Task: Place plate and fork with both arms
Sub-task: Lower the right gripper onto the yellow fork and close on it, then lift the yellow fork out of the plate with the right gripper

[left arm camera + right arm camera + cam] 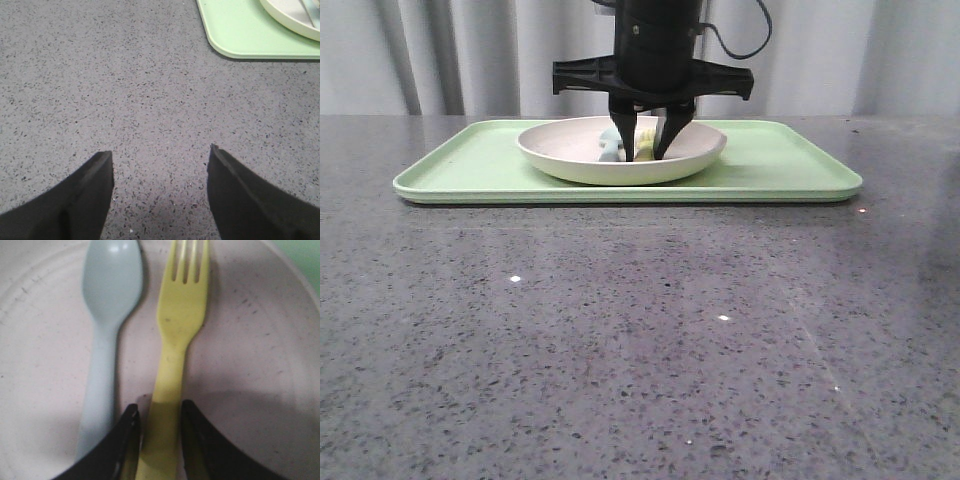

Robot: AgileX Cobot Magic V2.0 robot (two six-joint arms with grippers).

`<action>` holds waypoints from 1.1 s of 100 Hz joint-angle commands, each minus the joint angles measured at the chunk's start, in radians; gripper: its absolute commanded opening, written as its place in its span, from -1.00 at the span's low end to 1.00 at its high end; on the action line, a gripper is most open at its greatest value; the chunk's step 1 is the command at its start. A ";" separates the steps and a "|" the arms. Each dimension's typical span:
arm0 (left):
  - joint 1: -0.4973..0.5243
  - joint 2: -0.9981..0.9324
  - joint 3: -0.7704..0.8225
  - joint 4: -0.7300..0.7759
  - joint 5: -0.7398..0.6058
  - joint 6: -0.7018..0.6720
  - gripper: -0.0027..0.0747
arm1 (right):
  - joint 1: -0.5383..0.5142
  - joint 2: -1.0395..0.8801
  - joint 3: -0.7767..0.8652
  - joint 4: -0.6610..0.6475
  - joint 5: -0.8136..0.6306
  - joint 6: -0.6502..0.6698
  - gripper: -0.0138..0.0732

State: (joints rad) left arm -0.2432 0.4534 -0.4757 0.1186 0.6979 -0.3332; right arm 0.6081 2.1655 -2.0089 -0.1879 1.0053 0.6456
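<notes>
Lying in the plate (260,340): fork (177,335) and blue spoon (107,315).

no legible text anywhere

Black right hand (651,150) lowered into plate (620,152), plate on green tray (780,165), grey table (640,340)

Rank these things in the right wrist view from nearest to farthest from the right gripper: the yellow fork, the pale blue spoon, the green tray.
1. The fork: its handle lies between the fingers of the right gripper.
2. The spoon: beside the fork, its handle just outside one finger.
3. The tray: only a green corner shows, beyond the rim of the plate.
</notes>
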 commanded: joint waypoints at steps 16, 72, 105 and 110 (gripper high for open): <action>0.000 0.004 -0.027 -0.003 -0.070 -0.013 0.13 | -0.004 -0.047 -0.027 -0.007 0.004 0.003 -0.34; 0.000 0.004 -0.027 -0.003 -0.070 -0.013 0.13 | -0.004 -0.050 -0.047 -0.008 0.019 0.003 -0.47; 0.000 0.004 -0.027 -0.003 -0.072 -0.013 0.13 | -0.004 -0.060 -0.149 -0.069 0.097 0.003 -0.47; 0.000 0.004 -0.027 -0.003 -0.074 -0.013 0.13 | -0.004 -0.060 -0.167 -0.077 0.110 0.003 -0.47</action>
State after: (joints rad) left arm -0.2432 0.4534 -0.4757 0.1186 0.6967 -0.3332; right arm 0.6081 2.1678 -2.1176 -0.2174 1.1137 0.6499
